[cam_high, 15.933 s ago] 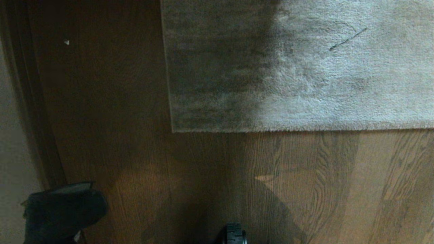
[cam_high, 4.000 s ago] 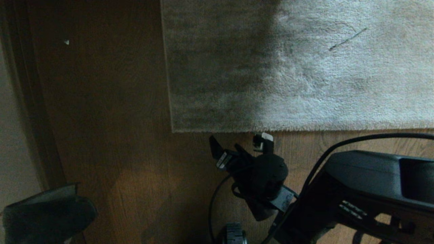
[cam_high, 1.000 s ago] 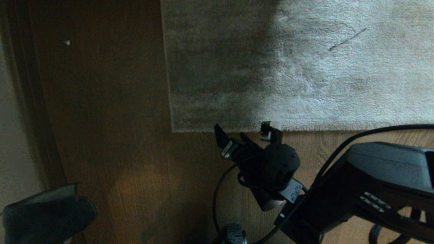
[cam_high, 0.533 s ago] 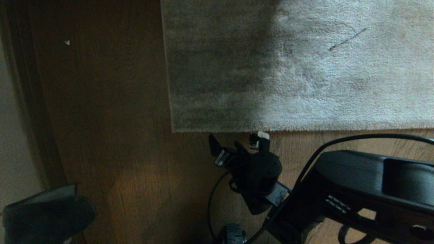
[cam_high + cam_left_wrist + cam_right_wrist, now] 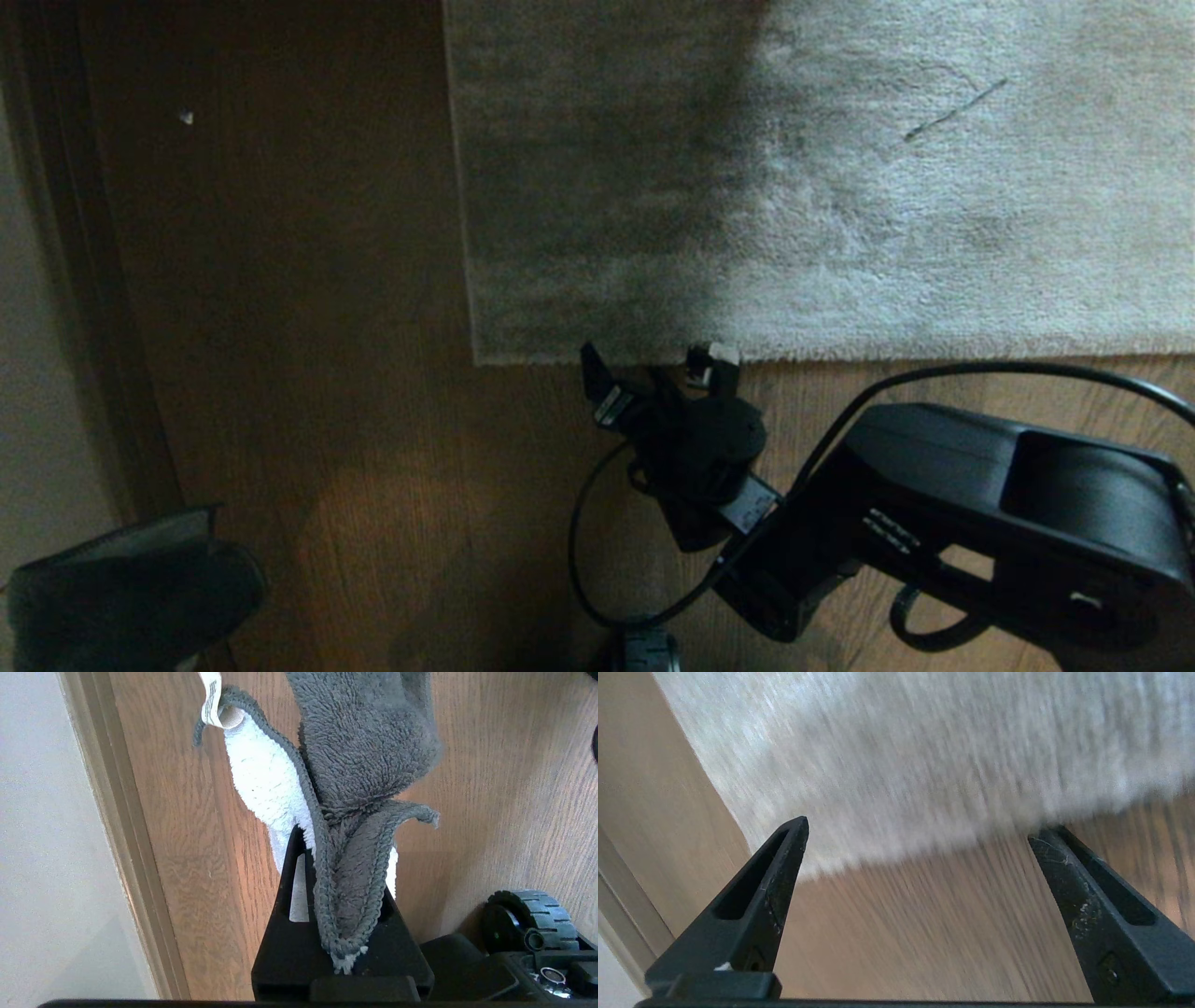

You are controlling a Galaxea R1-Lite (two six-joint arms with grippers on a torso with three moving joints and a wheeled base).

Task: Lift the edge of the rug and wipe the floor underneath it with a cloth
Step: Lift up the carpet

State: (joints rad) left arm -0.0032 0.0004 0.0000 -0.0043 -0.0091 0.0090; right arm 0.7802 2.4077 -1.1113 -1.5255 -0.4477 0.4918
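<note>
Nearest, at lower left of the head view: left hand parked low beside the base, clenched on the cloth. Cloth grey and fluffy with a white face, pinched between the fingers, its free part draped out past the fingertips over the floor; small white label at one corner. Pale skirting strip just beside. Base wheel close by.

Further out, lower right of the head view: right arm reaching forward and low, black cable looped over it.

Right hand at the near border of the rug, released, fingers spread wide, nothing between them. Fingertips level with the rug edge; one tip at the pile fringe, contact not determinable. Rug edge lying flat on the floor, not lifted.

Beyond: rug grey-beige, left part in shadow, a thin dark streak on the pile at upper right. Small pale speck on the floor, well to the left of the rug.
</note>
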